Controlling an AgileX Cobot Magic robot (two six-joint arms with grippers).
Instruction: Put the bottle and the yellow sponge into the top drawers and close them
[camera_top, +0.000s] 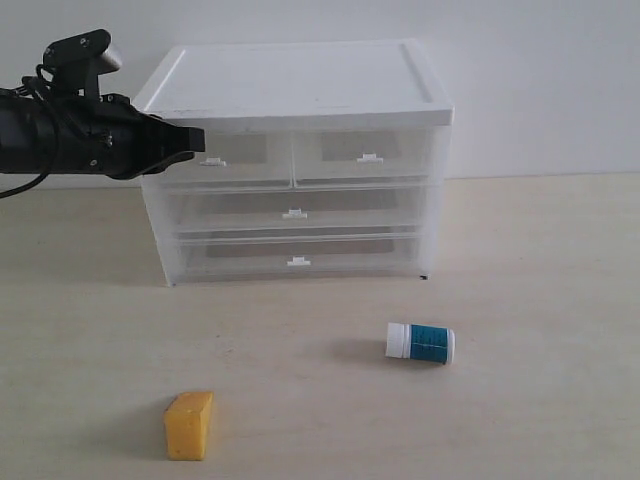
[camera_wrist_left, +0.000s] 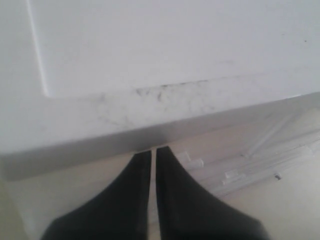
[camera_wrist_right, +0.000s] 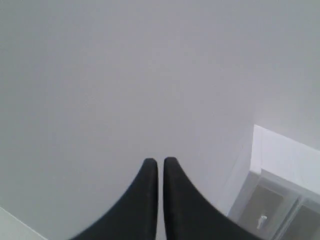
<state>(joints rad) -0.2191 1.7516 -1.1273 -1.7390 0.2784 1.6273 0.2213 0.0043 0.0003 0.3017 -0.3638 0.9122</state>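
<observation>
Progress is judged to be at the very start: neither item is stowed and no drawer is seen open. With the exterior view read as a clock face centred on the drawer cabinet (camera_top: 295, 85), the bottle (camera_top: 420, 343) is found lying on its side on the surface (camera_top: 540, 420) at about 5 o'clock. The yellow sponge (camera_top: 189, 425) is found on the same surface at about 7 o'clock, well apart from the bottle. The left top drawer (camera_top: 240, 160) and the right top drawer (camera_top: 365, 150) are both shut.

The left end effector (camera_top: 195, 140) is held at about 9 o'clock, just beside the left drawer's tab handle (camera_top: 212, 161), with its jaws pressed together and nothing gripped. The right end effector (camera_wrist_right: 160, 162) is seen only from its own wrist camera, likewise closed and empty, facing a plain wall (camera_wrist_right: 125, 75).

Opening, loading and closing of both top drawers are left to be done.

Counted: one bottle, one sponge, two top drawers, two full-width drawers (camera_top: 295, 225), four tab handles, two end effectors.
</observation>
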